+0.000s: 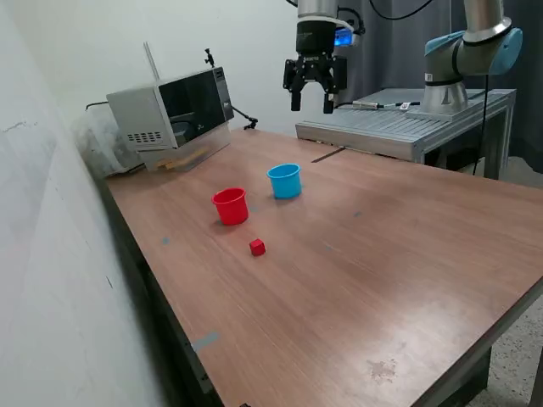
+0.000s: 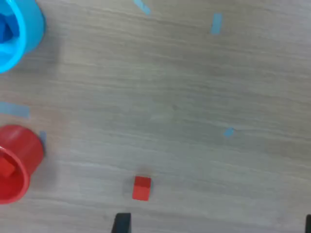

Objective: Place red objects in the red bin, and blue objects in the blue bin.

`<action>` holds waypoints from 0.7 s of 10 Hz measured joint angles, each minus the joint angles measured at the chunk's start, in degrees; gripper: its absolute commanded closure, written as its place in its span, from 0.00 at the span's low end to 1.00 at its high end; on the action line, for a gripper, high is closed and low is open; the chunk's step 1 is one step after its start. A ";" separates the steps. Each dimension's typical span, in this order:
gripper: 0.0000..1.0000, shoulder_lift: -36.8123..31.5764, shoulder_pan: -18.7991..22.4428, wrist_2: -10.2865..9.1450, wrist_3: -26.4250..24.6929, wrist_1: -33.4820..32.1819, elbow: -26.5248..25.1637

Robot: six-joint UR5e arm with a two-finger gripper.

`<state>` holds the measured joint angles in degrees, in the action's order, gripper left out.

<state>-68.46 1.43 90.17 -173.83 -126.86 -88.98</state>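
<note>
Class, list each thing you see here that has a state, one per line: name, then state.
end effector: open, empty, high above the table
red cup: upright, one red cube inside
blue cup: upright, something dark blue inside
loose red cube: on the table, outside both cups

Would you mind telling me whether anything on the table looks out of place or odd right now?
One red cube sits loose on the table, in front of the red cup rather than inside it. Both the red cup and the blue cup stand upright; nothing looks spilled or damaged. The gripper hangs open above, empty.
</note>
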 measured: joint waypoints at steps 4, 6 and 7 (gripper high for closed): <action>0.00 10.74 -0.35 -0.40 -0.09 0.02 11.55; 0.00 18.31 -0.64 -0.28 -0.18 0.09 18.52; 0.00 21.68 -0.75 -0.18 -0.71 0.11 21.51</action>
<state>-46.78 0.68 89.99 -174.54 -126.75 -67.47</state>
